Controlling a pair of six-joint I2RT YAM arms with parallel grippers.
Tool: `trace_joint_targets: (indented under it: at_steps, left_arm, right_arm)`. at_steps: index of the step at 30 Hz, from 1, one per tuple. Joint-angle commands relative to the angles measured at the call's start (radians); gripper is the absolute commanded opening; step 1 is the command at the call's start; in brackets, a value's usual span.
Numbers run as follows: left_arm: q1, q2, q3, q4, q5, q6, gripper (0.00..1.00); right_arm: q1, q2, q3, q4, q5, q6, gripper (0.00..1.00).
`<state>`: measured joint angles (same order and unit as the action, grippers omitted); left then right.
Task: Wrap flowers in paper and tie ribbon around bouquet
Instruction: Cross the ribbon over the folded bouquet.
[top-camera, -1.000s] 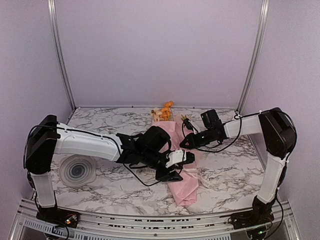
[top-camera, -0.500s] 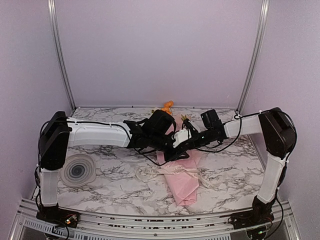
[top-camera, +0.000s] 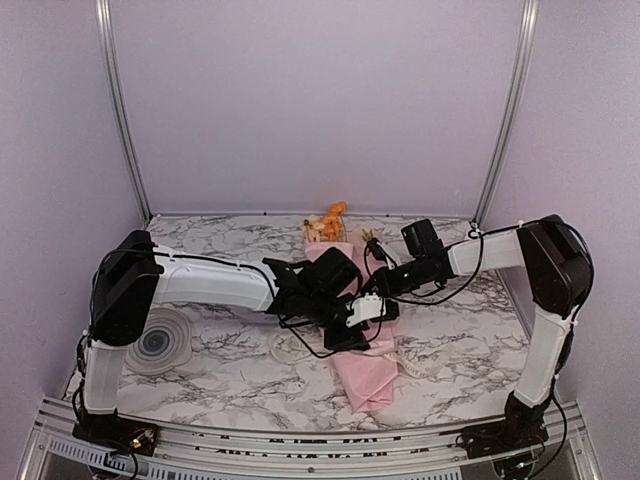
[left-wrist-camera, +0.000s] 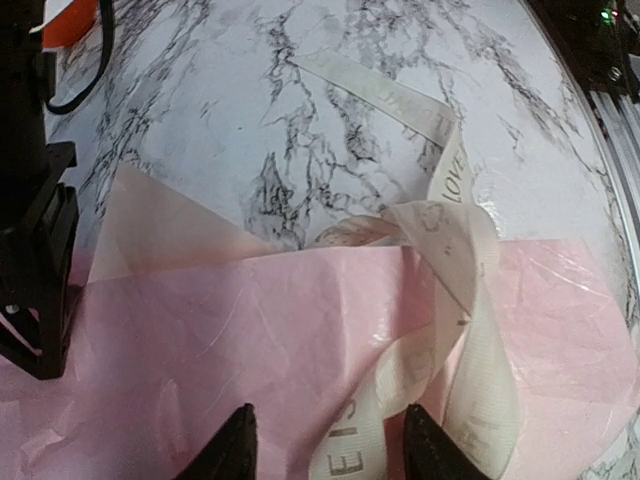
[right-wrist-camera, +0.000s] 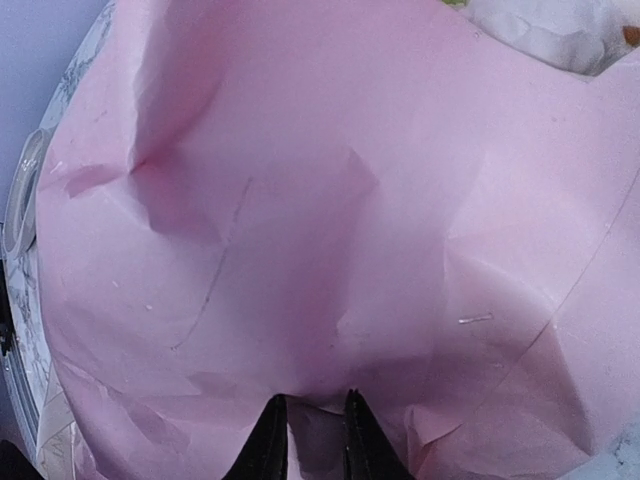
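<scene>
The bouquet lies on the marble table as a cone of pink paper, its narrow end toward the front. Orange and yellow flowers show at its far, wide end. The cream ribbon, printed with letters, loops over the paper and trails onto the table. My left gripper hovers over the cone's middle, open, with a strip of ribbon running between its fingers. My right gripper is partly open on a fold of the paper at the cone's upper part.
A round grey ringed disc sits at the left, under the left arm. The right arm's black body stands close beside the left gripper. A metal rail runs along the front edge, and walls close in the back and sides.
The left gripper swung back toward the right gripper, then came forward again over the bouquet's middle, narrowing and reopening its jaws. The right gripper has kept still on the paper.
</scene>
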<state>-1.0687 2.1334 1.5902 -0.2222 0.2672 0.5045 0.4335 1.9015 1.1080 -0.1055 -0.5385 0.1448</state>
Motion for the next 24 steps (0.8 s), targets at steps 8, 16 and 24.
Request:
trace_joint_targets:
  at_steps: [8, 16, 24]
  left_arm:
    - [0.009, -0.010, 0.004, 0.011, -0.075, -0.035, 0.00]
    - [0.072, -0.071, -0.056, 0.229, -0.102, -0.233, 0.00]
    - [0.133, -0.045, -0.070, 0.304, -0.178, -0.370, 0.00]
  right_arm:
    - [-0.010, 0.022, 0.015, -0.046, 0.026, -0.010, 0.20]
    - [-0.012, 0.035, 0.019, -0.060, 0.042, 0.001, 0.20]
    - [-0.022, 0.028, 0.010, -0.053, 0.035, 0.010, 0.20]
